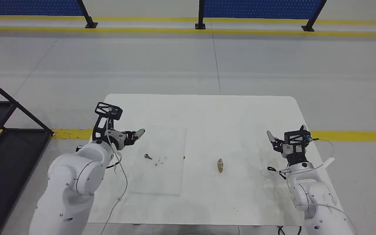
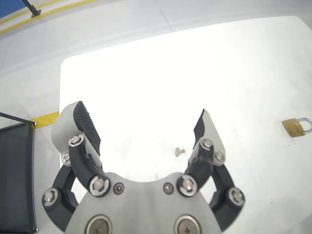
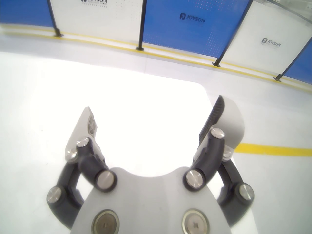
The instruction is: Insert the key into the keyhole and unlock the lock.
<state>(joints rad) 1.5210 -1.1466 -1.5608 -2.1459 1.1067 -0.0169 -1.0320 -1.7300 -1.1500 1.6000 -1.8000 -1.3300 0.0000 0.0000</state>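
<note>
A small silver key (image 1: 147,156) (image 2: 179,151) lies flat on the white table (image 1: 235,117), left of centre. The brass padlock (image 1: 220,165) (image 2: 293,127) with a silver shackle lies on its side near the table's middle, well apart from the key. My left gripper (image 1: 130,134) (image 2: 142,115) hovers open at the table's left side, a short way from the key, with nothing between its fingers. At the right edge of the table my right gripper (image 1: 286,136) (image 3: 153,109) also stands open and empty, far from the padlock.
A black frame with dark mesh (image 1: 14,141) (image 2: 17,166) stands off the table's left side. Yellow floor lines and blue fence panels (image 3: 192,20) lie beyond the far edge. The table's rounded far-right corner (image 3: 199,86) is close to my right gripper.
</note>
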